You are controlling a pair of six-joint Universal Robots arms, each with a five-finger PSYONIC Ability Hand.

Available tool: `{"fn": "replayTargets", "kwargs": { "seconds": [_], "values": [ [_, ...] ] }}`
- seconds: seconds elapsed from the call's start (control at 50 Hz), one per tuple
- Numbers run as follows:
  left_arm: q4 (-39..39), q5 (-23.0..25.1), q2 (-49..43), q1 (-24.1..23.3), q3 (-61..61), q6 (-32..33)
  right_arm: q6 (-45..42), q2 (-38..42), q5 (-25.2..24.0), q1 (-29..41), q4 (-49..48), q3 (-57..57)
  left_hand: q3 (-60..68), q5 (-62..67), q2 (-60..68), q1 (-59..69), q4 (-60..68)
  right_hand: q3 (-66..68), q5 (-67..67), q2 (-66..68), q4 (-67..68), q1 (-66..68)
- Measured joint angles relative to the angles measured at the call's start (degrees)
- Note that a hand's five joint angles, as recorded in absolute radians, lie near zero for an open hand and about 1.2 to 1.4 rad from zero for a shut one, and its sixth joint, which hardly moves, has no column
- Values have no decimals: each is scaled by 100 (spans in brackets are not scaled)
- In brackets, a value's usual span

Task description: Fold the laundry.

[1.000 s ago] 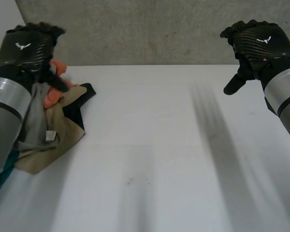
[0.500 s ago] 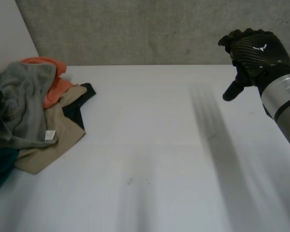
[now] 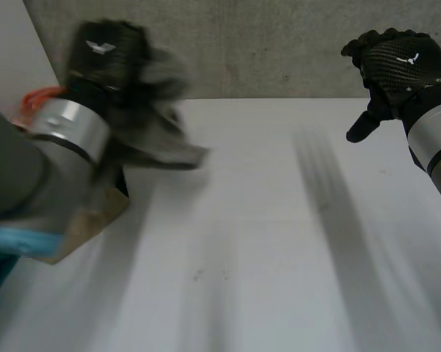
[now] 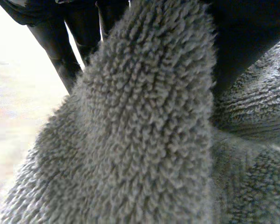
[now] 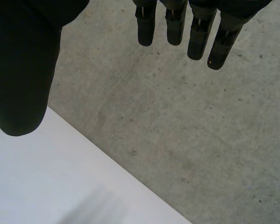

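Towel point(image 3: 165, 128): grey terry, bunched and held up off the counter point(image 3: 264, 242) over its left part; too blurred to find its corners.
Left hand point(image 3: 106, 55): clenched on a bunch of the towel, with dark fingers point(image 4: 60, 51) wrapping the cloth.
Right hand point(image 3: 400, 62): raised at the far right, fingers point(image 5: 174, 23) straight and loose, holding nothing.
Handling: probably soft, thick, light and floppy, not slippery. It should sag from a single grip, so two corners along one edge look best.
Pile: tan cloth point(image 3: 95, 209) and orange cloth point(image 3: 33, 99) under the left arm.
Surface: white, smooth, flat.
Room: rough grey concrete wall point(image 3: 264, 44) close behind.
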Motion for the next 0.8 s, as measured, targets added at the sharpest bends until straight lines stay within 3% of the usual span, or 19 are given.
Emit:
{"fn": "replayTargets", "kwargs": {
  "seconds": [0.02,0.06,0.1,0.14,0.16,0.2,0.26,0.44,0.68,0.8],
  "values": [
    [0,0,0,0,0,0,0,0,0,0,0,0,0,0,0,0,0,0,0,0,0,0],
    [49,65,-374,-496,142,-443,0,-4,-2,-2,-6,-3,-8,0,-9,-5,0,0,0,0,0,0],
    [91,90,-685,-707,278,-615,1,-3,-3,-2,-8,-3,-713,-472,-764,-512,-745,0,0,0,0,0],
    [118,99,-993,-841,429,-682,1,0,-3,-3,-8,-3,-2401,-2152,-2512,-2446,-2467,0,0,0,0,0],
    [120,100,-1066,-867,466,-685,1,1,-3,-4,-8,-3,-2640,-2399,-2632,-2721,-2714,0,0,0,0,0],
    [88,95,-1542,-1002,709,-583,-3,8,-6,-15,-7,-5,-5103,-4804,-5089,-5028,-5229,0,0,0,0,0],
    [-31,79,-1806,-1055,829,-324,-12,12,-16,-54,-2,-12,-5578,-5139,-5536,-5177,-5684,0,0,0,0,0],
    [-583,34,-1554,-952,362,418,-282,73,-106,-338,261,-192,-5605,-5139,-5578,-5177,-5719,0,0,0,0,0],
    [-723,-434,-816,-811,-812,416,-1622,464,-657,-541,2386,-561,-5331,-4951,-5247,-4795,-5380,0,0,0,0,0],
    [-719,-681,-1152,-831,-751,394,-1891,937,-924,-586,2447,-410,-5247,-4814,-5147,-4732,-5282,0,0,0,0,0]
  ]
}}
